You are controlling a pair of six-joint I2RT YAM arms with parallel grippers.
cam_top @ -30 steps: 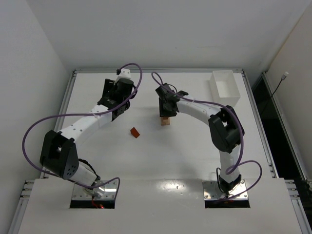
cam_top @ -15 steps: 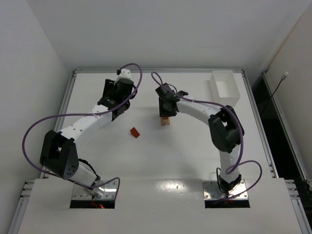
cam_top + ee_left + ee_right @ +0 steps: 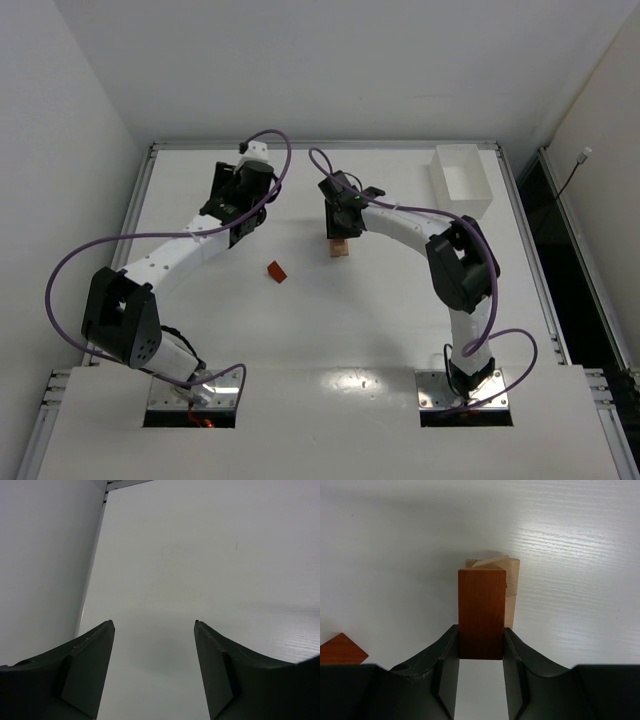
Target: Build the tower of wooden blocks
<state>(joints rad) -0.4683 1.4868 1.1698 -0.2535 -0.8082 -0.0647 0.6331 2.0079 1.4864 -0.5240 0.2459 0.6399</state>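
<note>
My right gripper [image 3: 481, 635] is shut on a reddish-brown wood block [image 3: 481, 611], held directly over the pale tan pieces of the wood block tower [image 3: 511, 582]. From above, the right gripper [image 3: 338, 232] covers most of the tower [image 3: 341, 249] near the table's middle. A loose reddish-brown wedge [image 3: 276, 271] lies to the left of the tower, also showing as the brown wedge [image 3: 340, 650] at the right wrist view's left edge. My left gripper [image 3: 154, 626] stands open over bare table at the back left, the left gripper [image 3: 250, 222] well away from the blocks.
A white rectangular bin [image 3: 462, 181] stands at the back right corner. The table's raised metal rim [image 3: 140, 215] runs along the left side next to the left arm. White walls close in on both sides.
</note>
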